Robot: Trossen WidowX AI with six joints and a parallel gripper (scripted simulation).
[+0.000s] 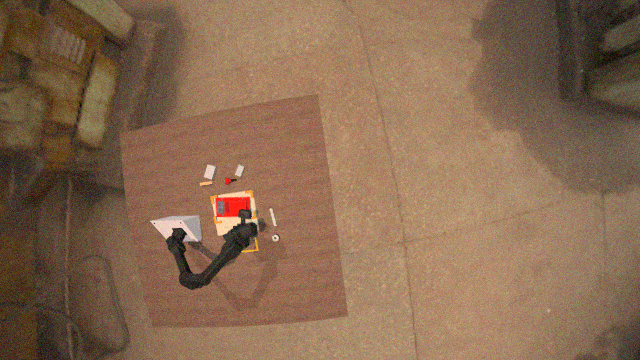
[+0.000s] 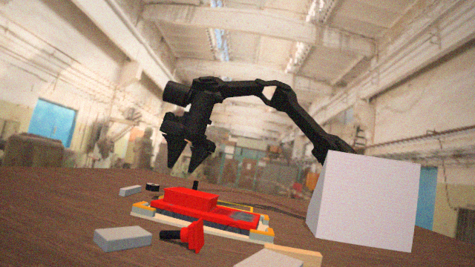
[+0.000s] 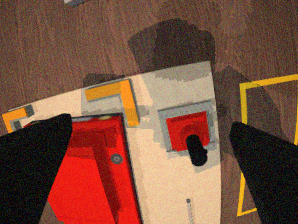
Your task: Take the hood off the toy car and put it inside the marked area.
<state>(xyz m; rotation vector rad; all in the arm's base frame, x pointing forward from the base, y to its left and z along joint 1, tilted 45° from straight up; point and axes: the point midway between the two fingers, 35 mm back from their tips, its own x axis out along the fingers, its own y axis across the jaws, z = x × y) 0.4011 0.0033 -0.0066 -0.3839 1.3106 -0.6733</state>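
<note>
We've got the end effector hanging in the air above the toy car, fingers pointing down and spread about as wide as they go, with nothing between them and nothing touching them. From the wrist view we're looking straight down between the two dark fingers at the car's cream base, with the red body on the left side and a small red square with a dark peg in it nearer the middle.

The hood looks to be on the car, though we can't say for sure which bit counts as it. Our best guess is the flat red panel with the grey patch at the low end of the body, next to the raised red block. It sits flush on the car and well apart from the fingers.

The marked area is the yellow outline on the wooden counter, right beside the car; from the top view the arm covers most of it, so we only see a corner.

Loose bits lie around the car: a couple of grey blocks, a red cone piece with a black stem, a thin grey strip and a small wheel. The big white box stands at the arm's base.
</note>
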